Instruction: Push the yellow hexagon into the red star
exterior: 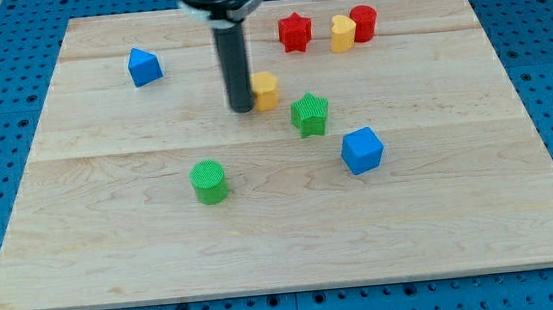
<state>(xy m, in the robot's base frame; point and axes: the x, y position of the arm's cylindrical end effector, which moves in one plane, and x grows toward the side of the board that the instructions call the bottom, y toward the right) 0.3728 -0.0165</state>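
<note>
Board contents, from the view's left to the view's right:

1. Blue block (144, 66), wedge-like, shape not certain, near the view's top left of the wooden board (113, 240). Well apart from everything else.

2. Green cylinder (209, 181), below and left of centre, standing alone.

3. The rod, dark and upright, coming down from the view's top. My tip (242, 108) rests on the board just at the left side of item 4. There is no claw on this arm, so nothing opens, closes or clamps; the rod only pushes.

4. Yellow hexagon (266, 91), the task's block, partly hidden behind the rod on its left. Touching the tip or very nearly so; the frame does not settle which.

5. Red star (295, 32), the target, near the view's top edge. It lies up and slightly right of the yellow hexagon, with bare wood between them.

6. Green star (310, 114), just below and right of the yellow hexagon, close but apart.

7. Second yellow block (343, 33), rounded shape unclear, right of the red star.

8. Blue cube (361, 151), right of centre, lower.

9. Red cylinder (363, 22), touching or just behind item 7.

Governing relation: the tip sits left of the hexagon, while the star lies mostly toward the view's top. Judgement: a push from here would send the block rightward, past the star; the tip likely needs to get beneath the hexagon first.
</note>
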